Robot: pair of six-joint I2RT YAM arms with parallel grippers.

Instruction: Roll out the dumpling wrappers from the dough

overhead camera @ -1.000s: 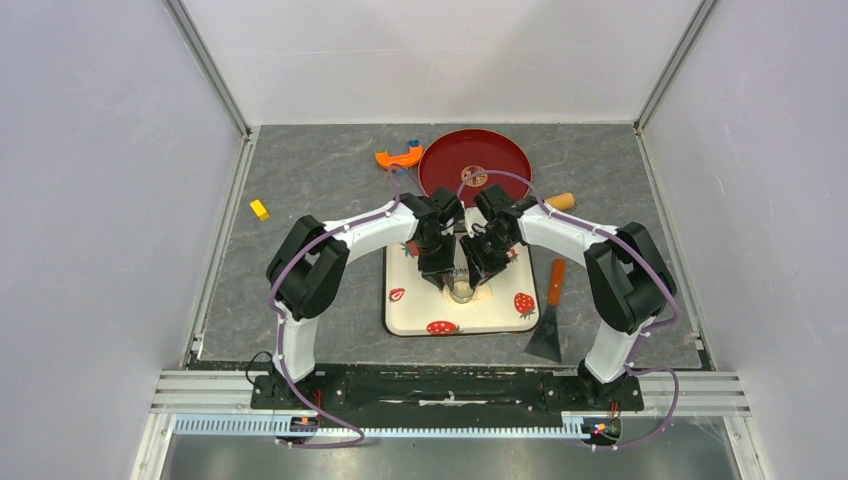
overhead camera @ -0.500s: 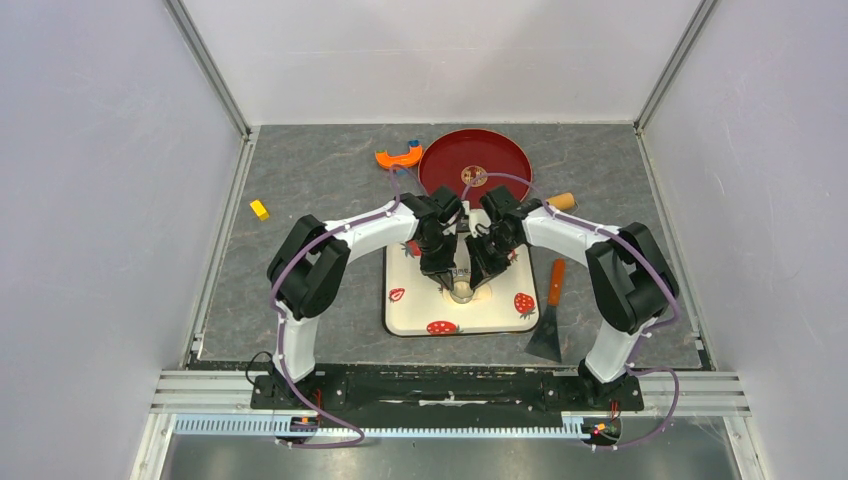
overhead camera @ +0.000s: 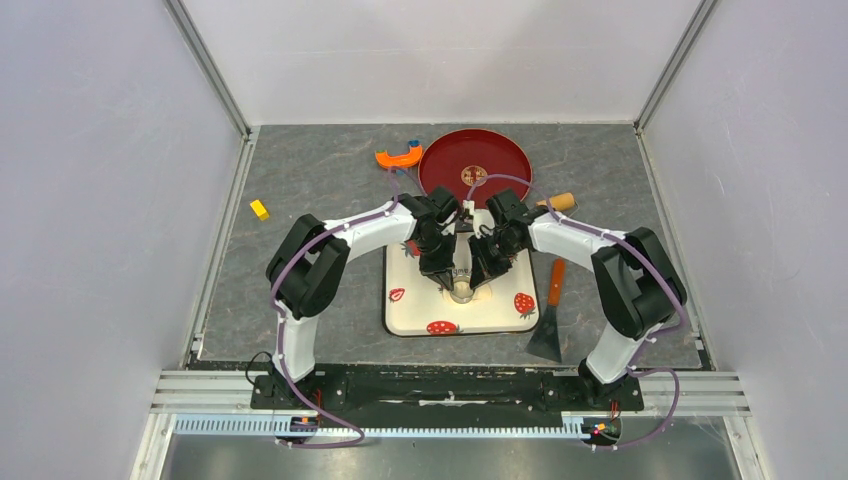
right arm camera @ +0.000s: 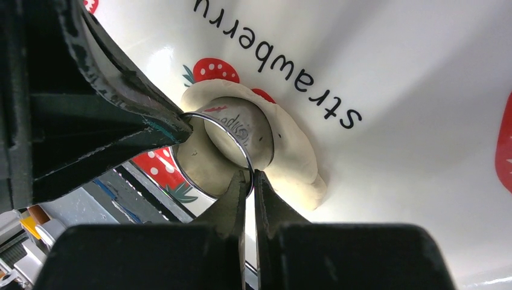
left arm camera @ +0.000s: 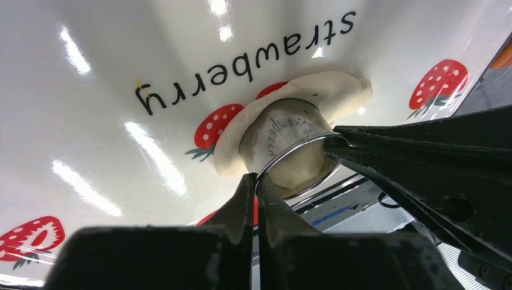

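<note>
Just off the near right corner of the strawberry tray (overhead camera: pixel 410 312), a scraper (overhead camera: pixel 549 330) lies on the grey bench (overhead camera: pixel 300 190). Its dark blade is nearest the arm bases and its orange handle points away along the tray's right side.

At the tray's middle sits the dough (left arm camera: pixel 341 90), pressed flat into a pale, uneven sheet that covers part of a printed strawberry pair below the word "strawberry". A metal ring (left arm camera: pixel 284 130) stands upright on the dough, and the sheet shows past it on the sides in view.

From the tray's left side the left tool (left arm camera: pixel 255 179) reaches in, pinched together on the ring's upper rim with the thin wall between its fingertips. From the tray's right side the right tool (right arm camera: pixel 249 176) is clamped on the same rim, across the ring from the left one.

Well off to the tray's left and a little farther back lies a small yellow block (overhead camera: pixel 259 209). Past the tray's far right corner, the end of a wooden roller (overhead camera: pixel 562 200) shows behind the right arm. Beyond the tray's far edge rests a round red plate (overhead camera: pixel 470 150), and beyond the tray's far left corner lies an orange curved piece (overhead camera: pixel 398 157), just beside the plate.
</note>
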